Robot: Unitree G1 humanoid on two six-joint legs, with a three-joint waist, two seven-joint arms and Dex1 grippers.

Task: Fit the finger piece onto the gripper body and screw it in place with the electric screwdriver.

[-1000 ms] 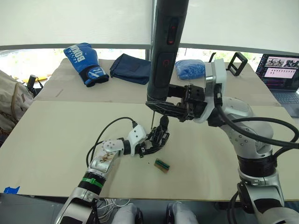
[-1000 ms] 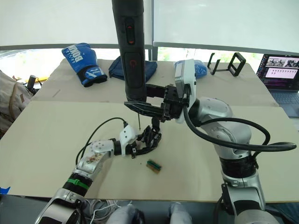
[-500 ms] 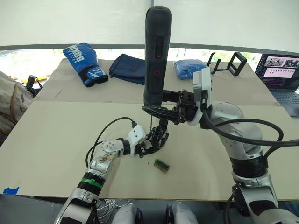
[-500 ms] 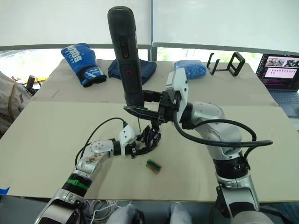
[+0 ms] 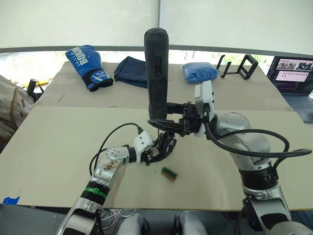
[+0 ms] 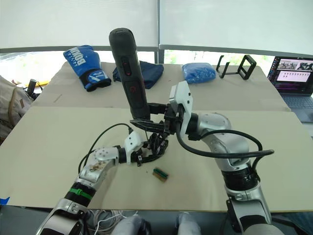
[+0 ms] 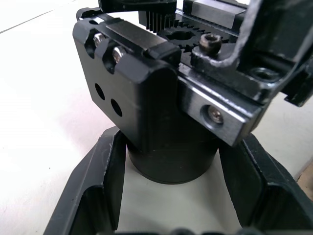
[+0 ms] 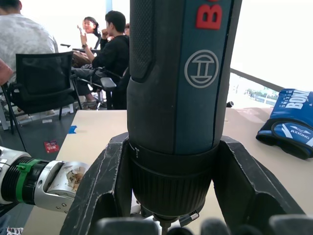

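The left gripper (image 5: 157,149) clasps the body (image 5: 165,145) on the tabletop (image 5: 58,147). Right gripper (image 5: 164,120) grips the upright screwdriver (image 5: 156,73) directly above the body.

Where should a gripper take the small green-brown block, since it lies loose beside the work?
Probably across its two long sides, coming straight down from above: the green-brown block lies flat on the table, apart from the gripper body that the left gripper holds, so its top and sides look free.
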